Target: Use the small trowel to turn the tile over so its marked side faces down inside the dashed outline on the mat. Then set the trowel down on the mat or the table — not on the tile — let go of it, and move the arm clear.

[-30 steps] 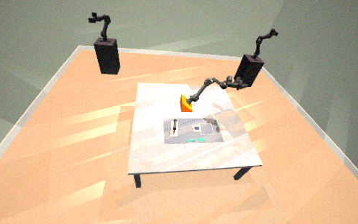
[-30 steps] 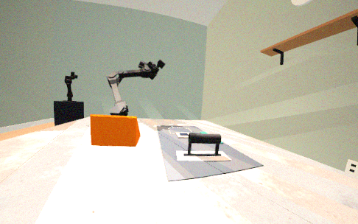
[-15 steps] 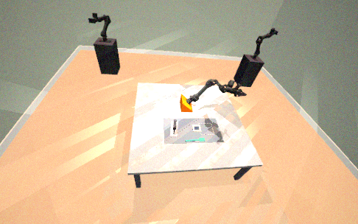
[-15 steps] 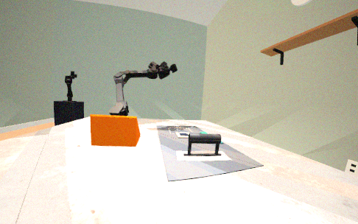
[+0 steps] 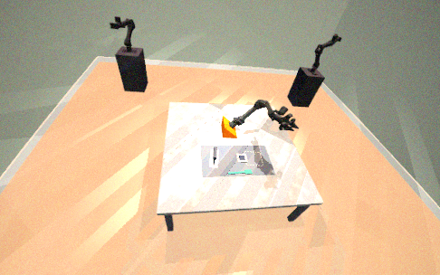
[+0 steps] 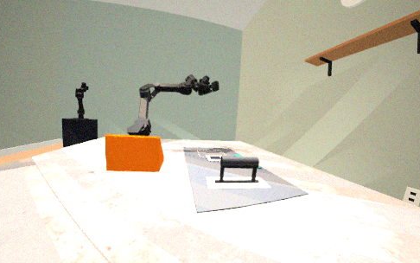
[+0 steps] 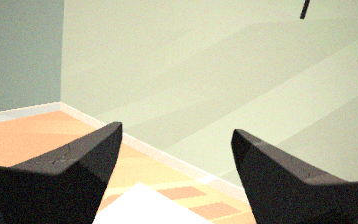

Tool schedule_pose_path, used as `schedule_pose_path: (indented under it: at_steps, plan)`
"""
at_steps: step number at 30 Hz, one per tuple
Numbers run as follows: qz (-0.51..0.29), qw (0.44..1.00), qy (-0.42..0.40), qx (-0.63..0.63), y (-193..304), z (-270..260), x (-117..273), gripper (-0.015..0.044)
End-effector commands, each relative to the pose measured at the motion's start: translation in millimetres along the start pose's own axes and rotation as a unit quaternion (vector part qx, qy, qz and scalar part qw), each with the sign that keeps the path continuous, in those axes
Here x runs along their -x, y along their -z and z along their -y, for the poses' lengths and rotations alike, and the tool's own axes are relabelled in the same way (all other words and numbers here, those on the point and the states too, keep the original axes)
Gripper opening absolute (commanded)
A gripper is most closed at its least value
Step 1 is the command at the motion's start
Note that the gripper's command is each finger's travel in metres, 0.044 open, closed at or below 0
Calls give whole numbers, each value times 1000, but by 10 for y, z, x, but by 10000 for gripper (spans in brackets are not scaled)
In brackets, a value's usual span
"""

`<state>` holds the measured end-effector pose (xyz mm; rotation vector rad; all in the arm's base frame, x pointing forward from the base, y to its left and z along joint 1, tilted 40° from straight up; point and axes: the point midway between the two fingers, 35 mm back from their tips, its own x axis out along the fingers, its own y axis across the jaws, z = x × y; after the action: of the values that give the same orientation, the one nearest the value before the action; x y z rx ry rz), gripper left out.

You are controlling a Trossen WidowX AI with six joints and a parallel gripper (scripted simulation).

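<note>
White tile unturned, empty fingers high off to the right

The white tile (image 5: 238, 155) (image 6: 208, 158) lies on the grey mat (image 5: 207, 171) (image 6: 219, 201), just left of the dashed outline (image 5: 262, 159) (image 6: 199, 154) and perhaps overlapping its edge. Its dark centre shows, so the marked side is probably up.

The fingers (image 5: 295, 127) (image 6: 217, 86) stand about two-thirds open, with nothing between them. The arm (image 5: 249, 113) (image 6: 171, 88) carries them high, beyond the mat's far right, above or past the edge of the table (image 5: 184, 190) (image 6: 149, 221).

A black-handled plate (image 5: 215, 156) (image 6: 239, 162) sits at the mat's left; a teal tool (image 5: 239, 172) (image 6: 238, 156) lies near the tile. Either could be the trowel, and choosing wrongly would spoil the job early.

The wrist view shows neither tool, so a descent from this pose would likely miss; the arm should first swing back over the mat. A low swing could knock the orange block (image 5: 229, 131) (image 6: 133, 153). Later, a blade entering too high would probably push the tile instead of lifting it, and a quick flip could land it outside the outline.
</note>
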<state>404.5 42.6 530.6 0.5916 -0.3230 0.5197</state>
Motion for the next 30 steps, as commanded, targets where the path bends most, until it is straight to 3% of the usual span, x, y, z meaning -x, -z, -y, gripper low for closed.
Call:
schedule_pose_path:
  at_steps: [1, 15, 30]
  plan:
    - [-14, 999, 43, -18, 140, 331, -33, 300]
    - [-48, 974, 160, -156, 563, 1121, -73, 300]
    - [-53, 886, 316, -335, 1169, 2031, 92, 300]
